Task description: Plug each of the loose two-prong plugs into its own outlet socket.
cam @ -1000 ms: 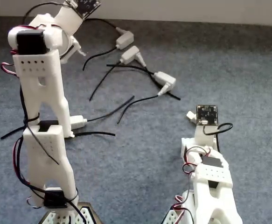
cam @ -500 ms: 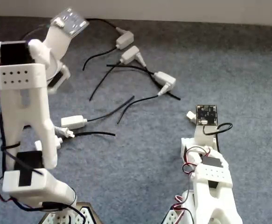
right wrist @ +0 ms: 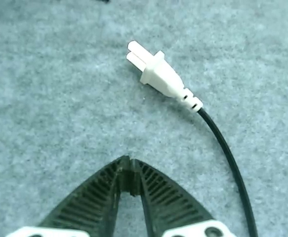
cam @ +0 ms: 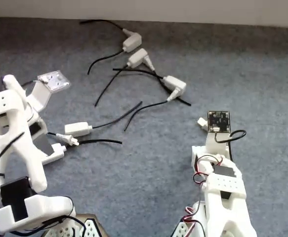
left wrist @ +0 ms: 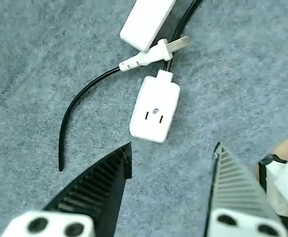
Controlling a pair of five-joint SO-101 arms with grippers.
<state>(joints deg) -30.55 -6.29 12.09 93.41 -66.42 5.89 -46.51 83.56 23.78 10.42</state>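
The left claw [left wrist: 173, 147] is brought down from the far side and is held spread wide just over a white socket [left wrist: 155, 109], ready for a grab, while the right claw [right wrist: 130, 164] is kept pressed together near a loose plug [right wrist: 163, 76].

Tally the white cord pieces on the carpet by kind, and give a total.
Outlet sockets: 5
Loose two-prong plugs: 2
Plugs at the three far sockets, fully seated or not I cannot tell: 3
Total: 10
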